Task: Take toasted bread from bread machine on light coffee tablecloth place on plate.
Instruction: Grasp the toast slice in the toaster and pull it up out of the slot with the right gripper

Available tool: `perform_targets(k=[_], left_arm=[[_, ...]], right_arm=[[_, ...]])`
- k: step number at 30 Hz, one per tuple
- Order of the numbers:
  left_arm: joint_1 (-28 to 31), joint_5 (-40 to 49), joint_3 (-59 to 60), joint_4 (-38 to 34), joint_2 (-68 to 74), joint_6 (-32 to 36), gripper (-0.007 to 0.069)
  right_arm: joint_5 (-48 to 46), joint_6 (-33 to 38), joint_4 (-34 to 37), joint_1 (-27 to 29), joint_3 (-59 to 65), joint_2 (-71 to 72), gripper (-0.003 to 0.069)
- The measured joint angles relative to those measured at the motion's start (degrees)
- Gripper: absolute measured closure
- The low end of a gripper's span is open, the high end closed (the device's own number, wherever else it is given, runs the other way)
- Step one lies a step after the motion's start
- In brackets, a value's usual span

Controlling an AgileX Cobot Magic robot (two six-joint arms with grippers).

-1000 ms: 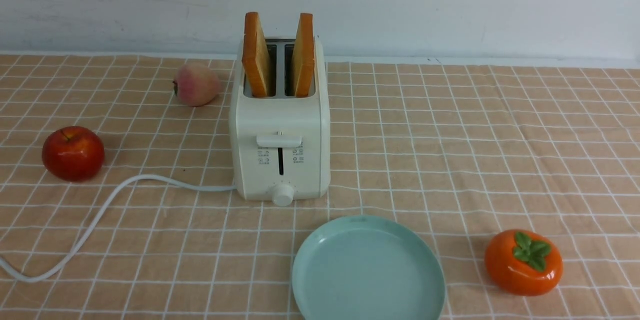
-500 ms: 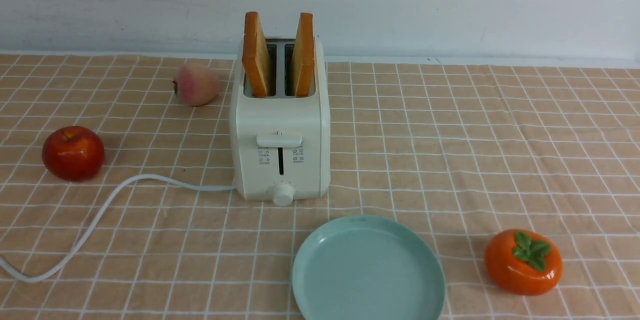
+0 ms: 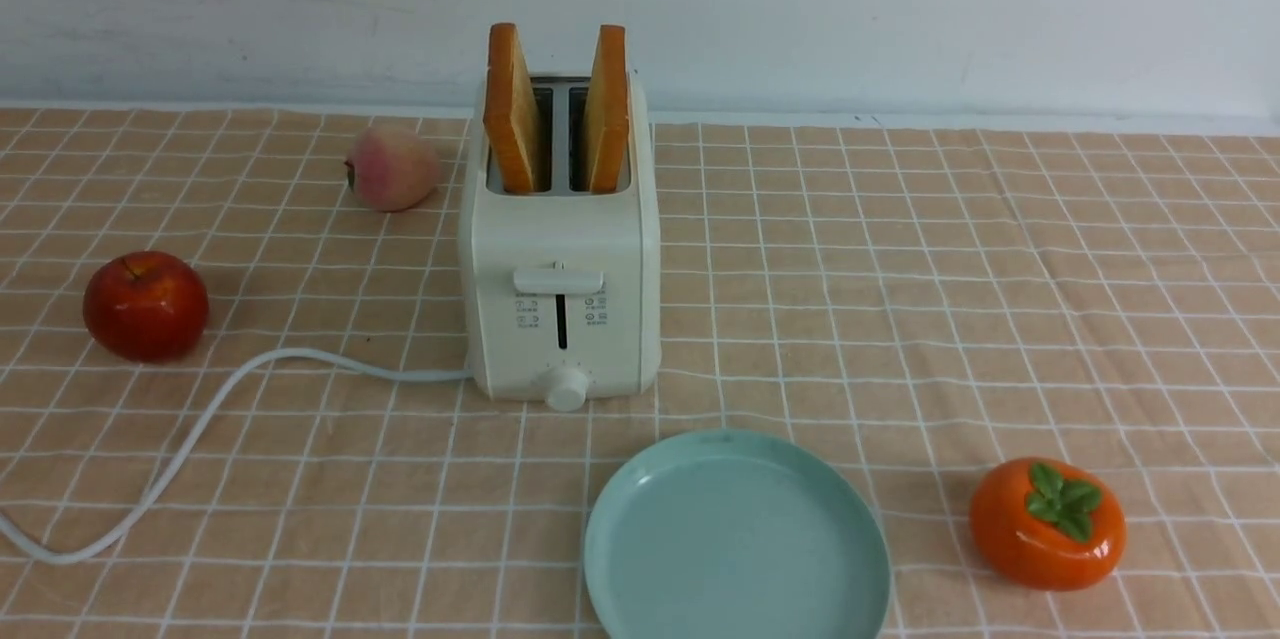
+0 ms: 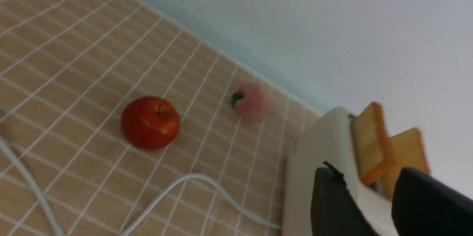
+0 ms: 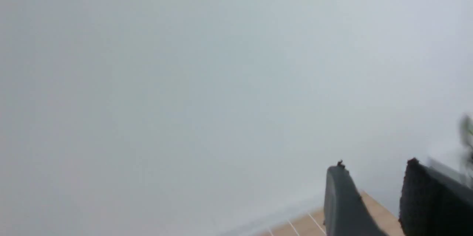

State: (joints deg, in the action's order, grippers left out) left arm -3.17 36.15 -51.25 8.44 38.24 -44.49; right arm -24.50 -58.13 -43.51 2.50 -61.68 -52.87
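Left wrist view is showing the left gripper [image 4: 366, 172], apart, hovering well away from the toasted bread [image 4: 369, 142] in the bread machine [image 4: 317, 147]; the right gripper [image 5: 375, 165], also apart, is facing the wall [image 5: 184, 81].

1. The left slice [image 3: 512, 109] and right slice [image 3: 607, 109] of toasted bread stand well out of the bread machine [image 3: 560, 309], with open air above them and a gap between them.
2. To its left stand a peach [image 3: 392, 169] and a red apple [image 3: 146, 306], and the white cord [image 3: 200, 429] trails across the cloth.
3. To its right lies a wide stretch of bare tablecloth [image 3: 950, 269].
4. The plate [image 3: 735, 539] lies just in front, with a persimmon [image 3: 1046, 524] apart on its right.
5. The wall [image 3: 900, 9] stands behind.
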Motion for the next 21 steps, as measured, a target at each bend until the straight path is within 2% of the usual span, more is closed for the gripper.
perform_targets(k=[3,4,6,7,8,9,10,11,15,16,17,18,21], left_arm=[[0.00,0.05,1.47,-0.01,0.59,0.00,0.0385],[0.00,-0.09,1.58,-0.01,0.59,0.00,0.0385],[0.00,-0.70,2.60,-0.55,0.59,0.00,0.0385],[0.00,-0.70,2.70,-0.67,0.59,0.00,0.0385],[0.00,-0.62,2.85,-1.50,0.59,0.00,0.0385],[0.00,-0.62,2.85,-1.50,0.59,0.00,0.0385],[0.00,-0.67,2.85,-1.87,0.62,0.00,0.0385],[0.00,-0.67,2.85,-2.42,0.66,0.00,0.0385],[0.00,-0.54,2.85,-2.83,0.66,0.00,0.0385],[0.00,-0.22,2.85,-2.91,0.66,0.00,0.0385],[0.00,-0.13,2.85,-2.91,0.66,0.00,0.0385],[0.00,0.89,2.85,-3.14,0.66,0.00,0.0385],[0.00,2.96,2.85,-3.47,0.66,0.00,0.0385]], right_arm=[[-7.63,6.87,10.52,0.00,0.12,-5.92,0.0419],[-8.04,7.59,11.59,0.00,0.12,-5.92,0.0419],[-12.21,21.46,29.22,0.00,0.12,-11.60,0.0419],[-12.71,22.73,32.43,0.00,0.12,-12.01,0.0419],[-14.21,33.91,43.51,-0.39,0.12,-15.13,0.0419],[-14.34,35.44,46.87,-0.62,0.12,-15.87,0.0419],[-14.70,43.18,54.53,-1.39,0.12,-17.54,0.0419],[-14.16,55.82,65.90,-3.17,0.12,-19.47,0.0419],[-7.01,81.28,92.29,-9.57,0.12,-22.94,0.0419],[-4.87,88.02,97.70,-11.25,-0.12,-23.66,0.0419],[-4.53,89.41,100.25,-12.13,-0.22,-23.85,0.0419],[-2.72,101.82,110.55,-16.10,-2.18,-26.46,0.0419],[-3.49,114.90,120.24,-21.56,-7.60,-31.33,0.0419]])
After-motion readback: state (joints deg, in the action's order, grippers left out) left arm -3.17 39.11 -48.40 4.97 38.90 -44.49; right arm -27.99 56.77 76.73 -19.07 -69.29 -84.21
